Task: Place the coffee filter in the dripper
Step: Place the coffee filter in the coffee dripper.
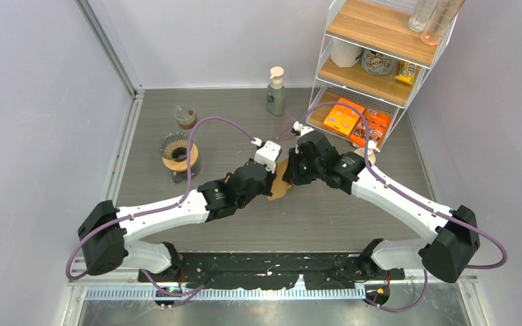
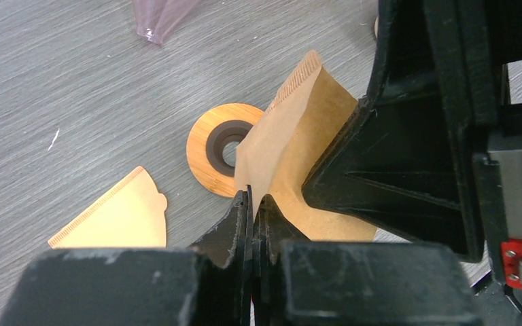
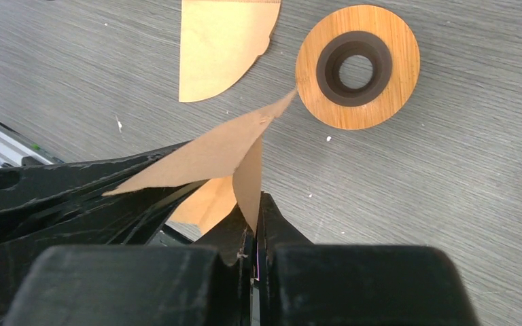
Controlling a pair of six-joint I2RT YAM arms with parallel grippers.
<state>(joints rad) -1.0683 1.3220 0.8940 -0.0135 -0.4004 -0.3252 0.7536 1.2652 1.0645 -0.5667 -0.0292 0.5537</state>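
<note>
A brown paper coffee filter (image 1: 280, 182) is held above the table between both grippers. My left gripper (image 2: 253, 197) is shut on one edge of the filter (image 2: 299, 129). My right gripper (image 3: 255, 210) is shut on another edge, and the filter (image 3: 211, 153) is spread partly open between them. In the top view the left gripper (image 1: 270, 178) and the right gripper (image 1: 292, 170) meet at mid-table. The dripper (image 1: 179, 155), a dark ribbed cone with a wooden collar on a glass carafe, stands far to the left of them.
A second filter (image 3: 221, 41) lies flat on the table beside a bamboo ring with a dark centre (image 3: 357, 66), both below the grippers. A small glass (image 1: 185, 117) stands behind the dripper. A soap bottle (image 1: 276, 92) and a wire shelf rack (image 1: 374, 68) stand at the back.
</note>
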